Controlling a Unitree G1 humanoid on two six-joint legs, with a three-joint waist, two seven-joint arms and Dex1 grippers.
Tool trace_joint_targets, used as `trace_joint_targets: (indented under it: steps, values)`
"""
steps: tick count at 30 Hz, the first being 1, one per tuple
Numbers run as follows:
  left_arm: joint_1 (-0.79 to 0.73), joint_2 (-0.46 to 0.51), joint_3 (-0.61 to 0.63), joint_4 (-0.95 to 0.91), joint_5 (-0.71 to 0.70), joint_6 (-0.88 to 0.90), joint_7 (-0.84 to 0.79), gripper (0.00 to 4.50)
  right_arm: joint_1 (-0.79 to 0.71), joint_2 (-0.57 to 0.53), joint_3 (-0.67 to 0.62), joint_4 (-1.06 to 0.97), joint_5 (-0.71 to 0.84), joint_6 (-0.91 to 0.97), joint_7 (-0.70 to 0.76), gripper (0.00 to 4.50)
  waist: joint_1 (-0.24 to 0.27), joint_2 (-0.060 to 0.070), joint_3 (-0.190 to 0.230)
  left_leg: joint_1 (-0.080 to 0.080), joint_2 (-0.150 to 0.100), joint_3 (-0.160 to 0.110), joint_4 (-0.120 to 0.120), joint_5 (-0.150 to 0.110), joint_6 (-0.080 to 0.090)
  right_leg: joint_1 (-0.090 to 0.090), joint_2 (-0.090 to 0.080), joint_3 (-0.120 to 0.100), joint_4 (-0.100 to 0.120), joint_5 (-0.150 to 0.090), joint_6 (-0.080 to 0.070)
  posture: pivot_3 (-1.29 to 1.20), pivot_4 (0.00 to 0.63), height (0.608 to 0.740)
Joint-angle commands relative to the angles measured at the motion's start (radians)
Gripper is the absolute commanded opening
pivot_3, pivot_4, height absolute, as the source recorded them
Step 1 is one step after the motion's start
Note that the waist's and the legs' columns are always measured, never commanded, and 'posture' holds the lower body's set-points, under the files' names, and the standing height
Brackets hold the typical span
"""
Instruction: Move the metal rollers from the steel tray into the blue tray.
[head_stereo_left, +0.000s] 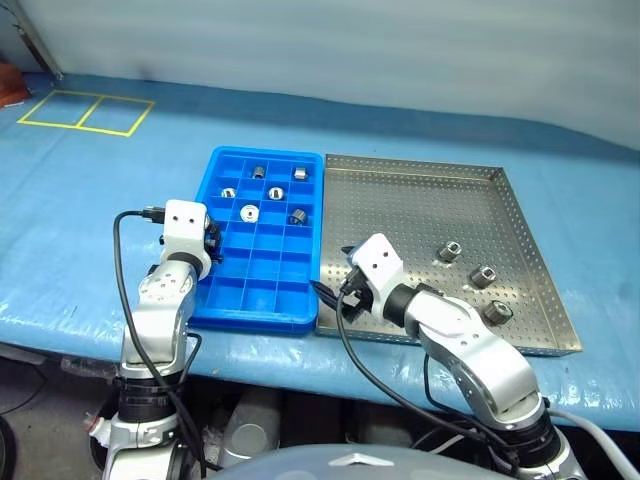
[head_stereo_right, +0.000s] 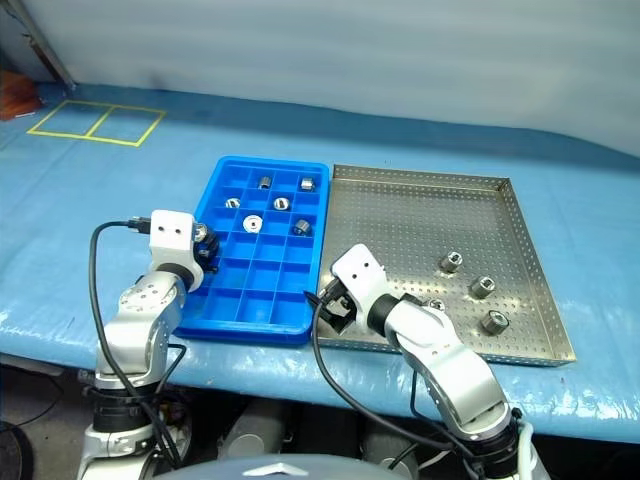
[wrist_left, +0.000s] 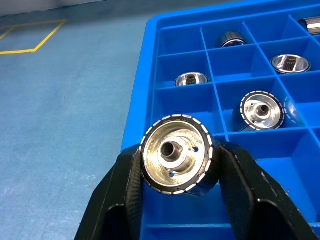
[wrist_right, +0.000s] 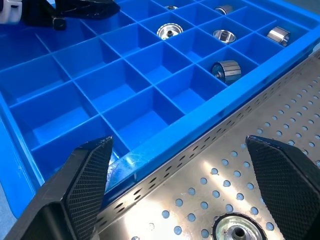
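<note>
- The left hand (wrist_left: 175, 200) is clamped on one of the metal rollers (wrist_left: 176, 161), holding it at the left edge of the blue tray (head_stereo_left: 225, 310), about level with the tray's middle rows; by the look of it this roller is about to be dropped into one of the left-column compartments
- The blue tray sits on the bench (head_stereo_left: 80, 220) just left of the steel tray (head_stereo_left: 420, 190), their long sides touching or nearly so. Six rollers lie in its far rows, each in its own compartment; the near rows are bare
- So six are delivered and a seventh is in transit
- The right hand (wrist_right: 185, 185) hangs with its fingers spread wide and nothing between them, over the near left corner of the steel tray, close to the blue tray's wall. One roller (wrist_right: 236, 231) lies on the perforated floor right below it, likely the next pick
- Farther right, four more rollers (head_stereo_left: 483, 276) stand in the steel tray, apart from each other
- That leaves five still to move, so the job seems a bit past halfway
</note>
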Motion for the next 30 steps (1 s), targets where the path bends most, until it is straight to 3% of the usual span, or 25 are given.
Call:
trace_joint_targets:
  steps: [1,7,8,14,18,23,30]
  values:
    - [-0.033,0.006,-0.004,0.027,0.003,-0.021,0.009,1.85,0.015,0.003,-0.023,-0.054,-0.003,-0.01,-0.02,4.5,-0.002,0.0,0.0,0.0,0.0,0.0,0.0,0.0,0.0,0.0,0.0,0.0,0.0,0.0,0.0,0.25,0.15,0.74]
    - [-0.052,0.01,-0.012,0.065,-0.02,-0.023,-0.024,1.85,0.049,0.007,-0.036,-0.079,-0.003,-0.006,-0.05,4.5,-0.012,0.0,0.0,0.0,0.0,0.0,0.0,0.0,0.0,0.0,-0.001,0.0,0.0,0.0,0.0,0.21,0.15,0.74]
    - [-0.055,0.014,-0.014,0.057,-0.026,-0.02,-0.035,2.57,0.056,0.008,-0.041,-0.086,-0.004,-0.004,-0.058,4.5,-0.015,0.0,0.0,0.0,0.0,0.0,0.0,0.0,0.0,0.0,-0.001,0.0,0.0,0.0,0.0,0.21,0.15,0.74]
    - [-0.087,0.035,-0.022,0.047,-0.063,-0.05,-0.1,4.43,0.11,-0.012,-0.099,-0.13,-0.003,0.009,-0.081,4.5,-0.032,0.0,0.0,0.0,0.001,0.0,-0.001,0.0,0.0,0.0,-0.001,0.0,0.0,0.0,0.0,0.15,0.15,0.74]
    - [-0.175,0.048,-0.071,0.074,-0.127,-0.122,-0.227,4.47,0.165,-0.04,-0.168,-0.182,0.008,0.025,-0.077,4.5,-0.038,0.0,0.0,-0.001,0.0,0.0,0.0,0.0,0.0,0.0,-0.002,-0.001,0.0,0.0,0.0,0.12,0.15,0.74]
    - [-0.309,0.06,-0.218,0.219,-0.166,-0.223,-0.45,4.47,0.252,-0.049,-0.23,-0.249,0.004,0.05,-0.101,4.5,-0.061,0.0,0.0,0.0,-0.001,0.0,0.0,0.0,0.0,0.001,-0.003,-0.002,-0.001,0.0,0.0,0.06,0.15,0.74]
    - [-0.491,0.124,-0.486,0.478,-0.102,-0.366,-0.803,4.47,0.413,-0.016,-0.267,-0.338,-0.015,0.053,-0.165,4.5,-0.114,0.0,0.0,0.0,-0.003,0.001,-0.001,0.0,0.0,0.0,0.001,-0.001,0.0,-0.002,-0.002,-0.02,0.15,0.74]
